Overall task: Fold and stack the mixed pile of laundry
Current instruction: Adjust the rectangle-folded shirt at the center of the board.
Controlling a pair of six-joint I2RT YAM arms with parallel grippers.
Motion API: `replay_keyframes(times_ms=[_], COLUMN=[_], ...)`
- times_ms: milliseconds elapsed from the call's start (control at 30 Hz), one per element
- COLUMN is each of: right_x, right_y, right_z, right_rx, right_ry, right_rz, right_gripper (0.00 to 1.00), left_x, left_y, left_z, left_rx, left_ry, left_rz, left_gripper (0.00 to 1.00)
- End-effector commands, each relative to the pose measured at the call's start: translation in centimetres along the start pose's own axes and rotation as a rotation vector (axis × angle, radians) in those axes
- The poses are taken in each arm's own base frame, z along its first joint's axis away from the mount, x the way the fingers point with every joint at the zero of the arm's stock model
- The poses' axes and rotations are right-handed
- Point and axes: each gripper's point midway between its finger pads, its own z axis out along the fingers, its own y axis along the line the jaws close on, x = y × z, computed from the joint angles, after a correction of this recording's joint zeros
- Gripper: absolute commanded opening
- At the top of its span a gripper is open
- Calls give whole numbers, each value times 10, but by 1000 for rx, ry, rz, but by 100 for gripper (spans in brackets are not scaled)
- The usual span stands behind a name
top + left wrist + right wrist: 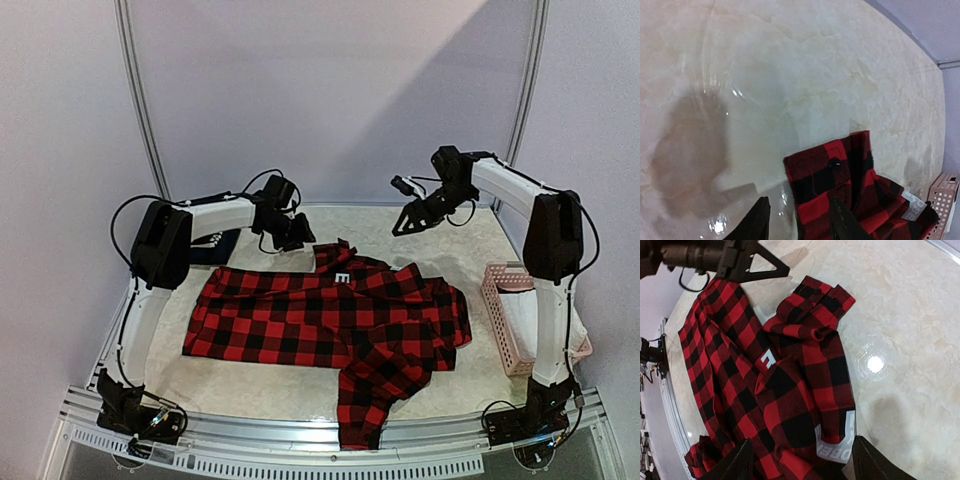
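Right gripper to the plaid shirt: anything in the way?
Nothing visible. Right gripper hangs open above the plaid shirt, only air between. Left gripper is off by the cuff, pink basket off to the right, both clear of the way down.

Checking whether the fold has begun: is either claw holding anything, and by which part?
Nothing is held. The left claw stands open at the far edge of the plaid shirt without clamping it; the right claw hangs open above the shirt.
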Motion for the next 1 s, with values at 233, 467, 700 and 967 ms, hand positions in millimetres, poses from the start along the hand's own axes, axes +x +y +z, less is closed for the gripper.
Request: replay_keyframes(times_ms=[233,467,700,967], right_x=[-32,-46,-34,-21], right_y=[-41,-45,-47,-39], right_z=[99,115,125,106], right_rx=[-131,-209,-235,-241], right_ry=[-47,-110,-80,-45], right_rz=[217,307,342,333], right_gripper=[74,78,78,78], left_x=[18,28,35,32], left_y=[-4,-7,-10,-15], left_z=[0,23,40,61], left_rx=[-1,56,90,132], left_ry=[43,95,135,141], left_rz=[-75,-140,-183,-195], left_gripper=[46,48,39,11])
